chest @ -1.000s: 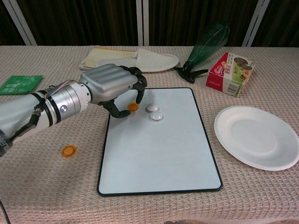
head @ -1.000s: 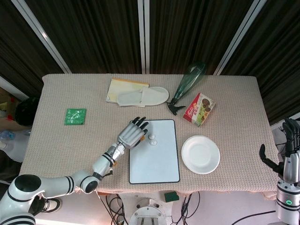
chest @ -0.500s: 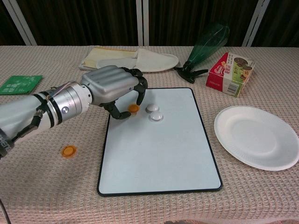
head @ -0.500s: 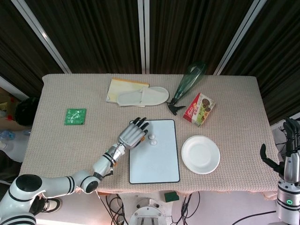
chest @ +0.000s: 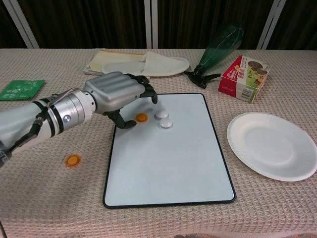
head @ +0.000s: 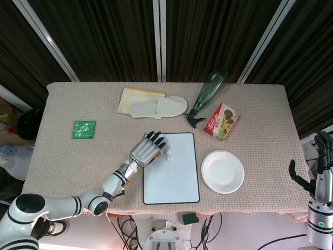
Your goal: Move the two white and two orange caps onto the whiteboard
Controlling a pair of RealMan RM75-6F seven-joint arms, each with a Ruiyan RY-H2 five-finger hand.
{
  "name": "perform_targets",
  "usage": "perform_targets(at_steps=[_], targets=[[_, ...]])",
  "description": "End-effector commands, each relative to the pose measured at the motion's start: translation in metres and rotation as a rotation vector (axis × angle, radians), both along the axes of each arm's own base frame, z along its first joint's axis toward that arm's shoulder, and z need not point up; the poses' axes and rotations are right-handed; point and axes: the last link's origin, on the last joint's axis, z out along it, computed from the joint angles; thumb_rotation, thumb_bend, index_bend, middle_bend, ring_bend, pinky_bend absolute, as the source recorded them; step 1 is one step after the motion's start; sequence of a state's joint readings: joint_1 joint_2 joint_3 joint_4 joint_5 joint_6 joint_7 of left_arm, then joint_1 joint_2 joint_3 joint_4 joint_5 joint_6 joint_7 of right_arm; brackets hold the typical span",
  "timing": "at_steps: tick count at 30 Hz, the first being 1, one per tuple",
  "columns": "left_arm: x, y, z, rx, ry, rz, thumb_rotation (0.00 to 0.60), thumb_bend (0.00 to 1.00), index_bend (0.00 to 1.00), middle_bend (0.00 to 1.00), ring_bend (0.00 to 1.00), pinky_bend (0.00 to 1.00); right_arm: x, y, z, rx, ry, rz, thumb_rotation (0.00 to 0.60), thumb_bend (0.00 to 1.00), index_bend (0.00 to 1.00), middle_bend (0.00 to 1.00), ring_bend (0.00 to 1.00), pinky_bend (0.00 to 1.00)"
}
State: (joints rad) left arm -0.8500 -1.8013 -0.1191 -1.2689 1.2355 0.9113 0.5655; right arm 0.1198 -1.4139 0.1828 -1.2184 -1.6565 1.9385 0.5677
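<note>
Whiteboard (chest: 163, 163): two white caps (chest: 162, 119), one orange cap (chest: 141, 117); left hand (chest: 116, 94) released above; second orange cap (chest: 73, 160) on worktop (chest: 49, 198); right hand (head: 318, 156) spread, idle.

A coarse, matt woven cloth (chest: 44, 198) covers the table, under a smooth, glossy whiteboard (chest: 168, 168). The left hand (chest: 116, 94) has a brushed-metal shell and dark plastic fingers (chest: 148, 93); the plate (chest: 271, 145) looks like matt paper.
</note>
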Motion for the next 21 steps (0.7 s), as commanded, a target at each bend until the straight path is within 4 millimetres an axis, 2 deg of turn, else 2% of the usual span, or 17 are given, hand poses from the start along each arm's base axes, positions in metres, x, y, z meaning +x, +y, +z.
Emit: perform_targets(at_steps=[1, 6, 12, 16, 19, 21], targets=[[-0.002, -0.006, 0.009, 0.006, -0.017, -0.001, 0.600, 0.30, 0.22, 0.17, 0.04, 0.14, 0.000, 0.000, 0.001, -0.003, -0.001, 0.001, 0.600, 0.48, 0.04, 0.02, 0.00, 0.00], [-0.015, -0.022, 0.039, 0.020, -0.051, 0.014, 0.600, 0.30, 0.24, 0.17, 0.04, 0.14, 0.001, 0.000, 0.003, -0.008, -0.006, 0.007, 0.600, 0.48, 0.04, 0.02, 0.00, 0.00], [-0.055, -0.050, 0.075, 0.052, -0.031, 0.059, 0.600, 0.30, 0.27, 0.19, 0.09, 0.16, 0.001, -0.001, 0.006, -0.011, -0.012, 0.018, 0.600, 0.48, 0.04, 0.02, 0.00, 0.00], [-0.074, -0.070, 0.089, 0.040, -0.056, 0.095, 0.600, 0.26, 0.28, 0.19, 0.09, 0.17, 0.005, -0.002, 0.006, -0.012, -0.018, 0.039, 0.600, 0.48, 0.04, 0.02, 0.00, 0.00], [-0.086, -0.087, 0.092, 0.013, -0.087, 0.102, 0.600, 0.16, 0.24, 0.19, 0.09, 0.18, 0.008, -0.002, 0.005, -0.004, -0.012, 0.049, 0.600, 0.48, 0.04, 0.02, 0.00, 0.00], [-0.092, -0.097, 0.092, -0.003, -0.097, 0.096, 0.600, 0.14, 0.23, 0.18, 0.09, 0.18, 0.009, -0.002, 0.004, 0.000, -0.007, 0.053, 0.600, 0.48, 0.04, 0.02, 0.00, 0.00]])
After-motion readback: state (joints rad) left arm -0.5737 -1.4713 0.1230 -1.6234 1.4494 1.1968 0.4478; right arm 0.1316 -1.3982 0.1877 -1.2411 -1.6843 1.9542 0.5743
